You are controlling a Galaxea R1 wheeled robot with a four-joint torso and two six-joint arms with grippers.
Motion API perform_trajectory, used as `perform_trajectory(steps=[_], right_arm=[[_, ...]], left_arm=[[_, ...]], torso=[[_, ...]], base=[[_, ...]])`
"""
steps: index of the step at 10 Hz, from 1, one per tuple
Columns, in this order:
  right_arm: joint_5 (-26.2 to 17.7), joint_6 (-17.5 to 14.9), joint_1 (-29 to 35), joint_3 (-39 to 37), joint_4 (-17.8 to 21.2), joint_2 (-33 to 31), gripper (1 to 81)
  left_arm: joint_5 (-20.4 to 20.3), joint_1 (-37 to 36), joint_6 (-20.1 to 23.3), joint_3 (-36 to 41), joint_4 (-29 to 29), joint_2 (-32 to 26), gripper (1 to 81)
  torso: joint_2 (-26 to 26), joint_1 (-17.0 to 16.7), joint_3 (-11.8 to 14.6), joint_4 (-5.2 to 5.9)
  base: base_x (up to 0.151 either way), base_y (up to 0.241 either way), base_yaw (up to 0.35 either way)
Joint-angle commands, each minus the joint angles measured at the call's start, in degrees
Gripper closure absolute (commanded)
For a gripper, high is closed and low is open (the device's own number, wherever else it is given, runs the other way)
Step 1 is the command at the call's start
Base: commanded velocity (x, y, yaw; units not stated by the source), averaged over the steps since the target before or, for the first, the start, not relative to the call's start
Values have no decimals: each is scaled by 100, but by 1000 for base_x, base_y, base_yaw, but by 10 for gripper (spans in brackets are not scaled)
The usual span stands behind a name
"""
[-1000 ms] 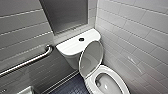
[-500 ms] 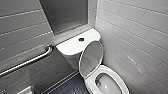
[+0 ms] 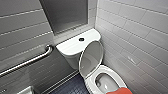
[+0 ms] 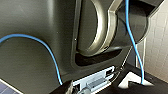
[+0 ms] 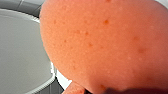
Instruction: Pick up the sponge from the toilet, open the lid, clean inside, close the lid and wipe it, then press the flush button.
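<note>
Right pincer is gripping the sponge [image 5: 107, 42], judging from how the sponge is sitting right up against the right wrist camera with its rounded edge hanging free. Left pincer: cannot tell its state.

In the head view the sponge [image 3: 120, 91] is hanging over the near rim of the bowl [image 3: 96, 75], so the bowl opening is lying just beyond and below the right pincer. The lid [image 3: 91, 56] is standing open beyond it, leaning back on the toilet [image 3: 72, 58]. The flush button [image 3: 81, 39] is sitting well beyond on the tank cover [image 3: 67, 46].

Step in hand, as I'm reading it: cleaning inside, with the lid already up and the wiping not visibly begun. The next move is calling for lowering the sponge forward into the bowl and getting a flat face onto the ceramic without knocking the rim.

The sponge is showing its broad face to the wrist camera. Its long axis seems to be running across the bowl, side to side, though it is cut off, so I'm unsure.
</note>
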Motion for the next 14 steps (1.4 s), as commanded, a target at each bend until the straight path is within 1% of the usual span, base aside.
perform_trajectory(steps=[1,3,5,7,8,9,10,13,14], right_arm=[[-864,22,1212,-404,177,-15,811],[-1207,513,1801,-842,168,275,811],[-1628,874,2170,-1299,80,477,811],[-1717,1173,2416,-1633,45,687,811],[-1743,1270,2513,-1852,10,837,811],[-1909,1340,2592,-2081,10,986,811],[-1963,1367,2628,-2283,10,1135,811],[-1998,1367,2768,-3268,80,2006,811],[-2120,1367,2865,-3531,106,2164,811]], left_arm=[[213,261,24,52,69,-48,10],[213,261,24,52,52,-57,10],[213,261,24,52,43,-65,10],[213,261,24,52,26,-66,10],[213,261,16,52,17,-75,10],[213,261,16,34,17,-92,10],[213,261,16,25,16,-92,10],[214,261,16,17,17,-75,10],[213,270,16,17,17,-92,10]], torso=[[0,0,0,0],[0,0,0,0],[0,0,0,0],[0,0,0,0],[0,0,0,0],[0,0,0,0],[0,0,0,0],[0,0,0,0],[0,0,0,0]], base=[[0,0,0],[0,0,0],[0,0,0],[0,0,0],[0,0,0],[0,0,0],[0,0,0],[0,0,0],[0,0,0]])
